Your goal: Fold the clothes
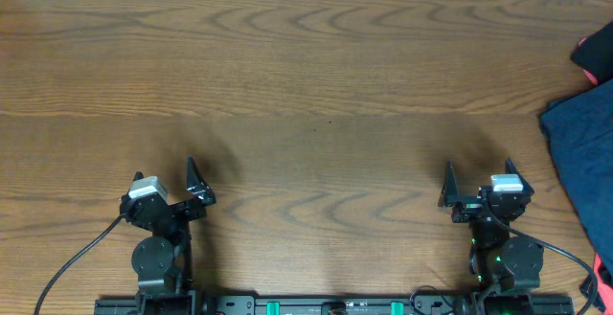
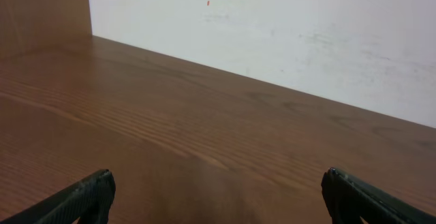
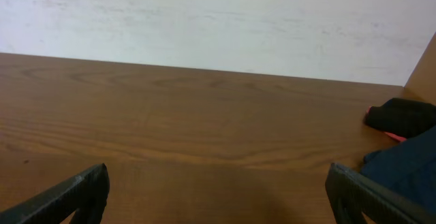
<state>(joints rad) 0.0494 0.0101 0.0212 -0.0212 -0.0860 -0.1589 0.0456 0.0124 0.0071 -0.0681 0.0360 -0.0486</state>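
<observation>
Right of both jaws, navy shorts [image 1: 584, 152]

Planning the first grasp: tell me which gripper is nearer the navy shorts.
Right. The right gripper sits just left of the navy shorts; the left gripper is far across the table.

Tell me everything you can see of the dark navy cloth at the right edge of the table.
The navy cloth is dark blue, soft-looking fabric lying low on the wooden table at its right edge. It runs out of both views that show it, so its full shape is hidden. A black and red item lies just behind it; whether they touch is unclear. The open right gripper stands apart from it.
</observation>
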